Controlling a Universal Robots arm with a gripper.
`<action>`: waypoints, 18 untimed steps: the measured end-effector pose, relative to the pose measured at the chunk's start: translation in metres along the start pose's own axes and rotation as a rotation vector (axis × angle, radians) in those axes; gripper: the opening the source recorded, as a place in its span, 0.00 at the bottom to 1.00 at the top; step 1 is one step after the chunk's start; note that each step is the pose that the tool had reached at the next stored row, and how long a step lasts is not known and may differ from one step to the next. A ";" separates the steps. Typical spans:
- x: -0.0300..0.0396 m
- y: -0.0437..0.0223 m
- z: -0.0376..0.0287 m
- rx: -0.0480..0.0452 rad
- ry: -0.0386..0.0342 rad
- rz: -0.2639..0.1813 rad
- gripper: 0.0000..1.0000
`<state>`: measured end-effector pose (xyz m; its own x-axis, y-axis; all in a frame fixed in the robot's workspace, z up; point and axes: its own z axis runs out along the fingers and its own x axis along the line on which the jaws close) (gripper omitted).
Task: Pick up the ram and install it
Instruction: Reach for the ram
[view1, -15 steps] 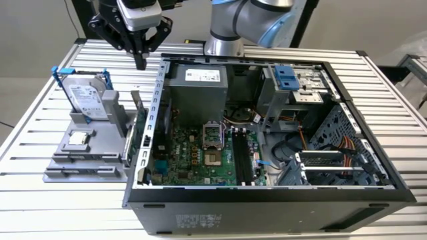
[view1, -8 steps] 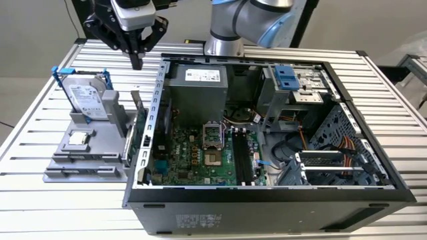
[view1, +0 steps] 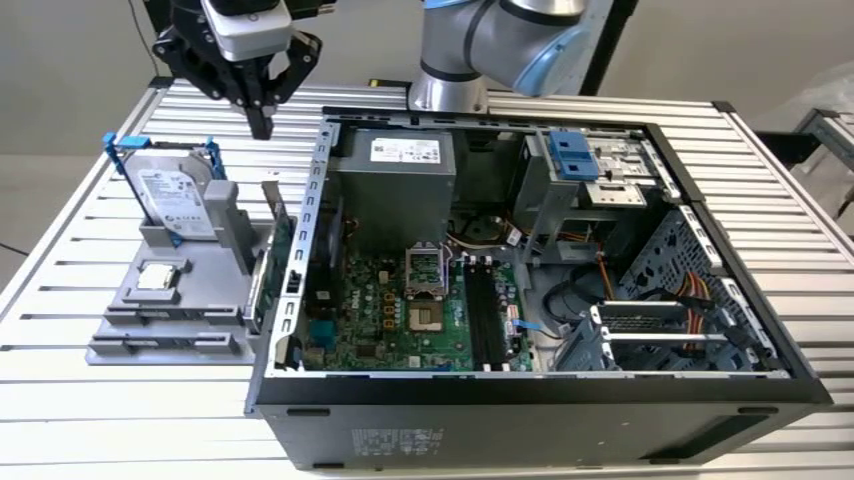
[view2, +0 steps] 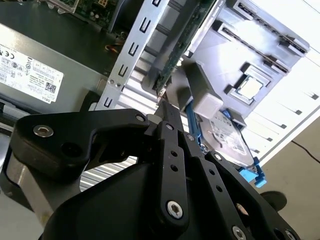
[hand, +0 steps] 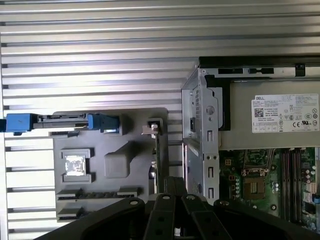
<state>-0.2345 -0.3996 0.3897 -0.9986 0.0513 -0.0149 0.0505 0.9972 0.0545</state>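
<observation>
Exterior view: empty, fully closed hand (view1: 260, 128) above the upright ram (view1: 276, 212).

Gripper (view1: 259, 130) hangs pointing down, fingers (view1: 254, 108) pressed together.

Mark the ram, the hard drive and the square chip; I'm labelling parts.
ram (view2: 182, 47), second wrist view, on its greenish long edge.
hard drive (view1: 174, 195), exterior view, on its silver labelled face.
square chip (hand: 76, 165), first wrist view, on its silver top.

A slatted aluminium table (view1: 67, 250) carries a grey parts holder (view1: 160, 335) at the exterior view's left, an open computer case (view1: 534, 410) just beside it at the right, and the arm's base (view1: 447, 95) at the far edge.
</observation>
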 end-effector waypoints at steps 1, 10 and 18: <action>0.0015 -0.0001 0.0000 0.0000 0.0000 0.000 0.00; 0.0169 -0.0008 -0.0003 0.0000 0.0008 -0.002 0.00; 0.0291 -0.0015 -0.0004 0.0001 0.0017 -0.004 0.00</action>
<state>-0.2636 -0.3996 0.3897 -0.9988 0.0472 -0.0134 0.0464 0.9974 0.0544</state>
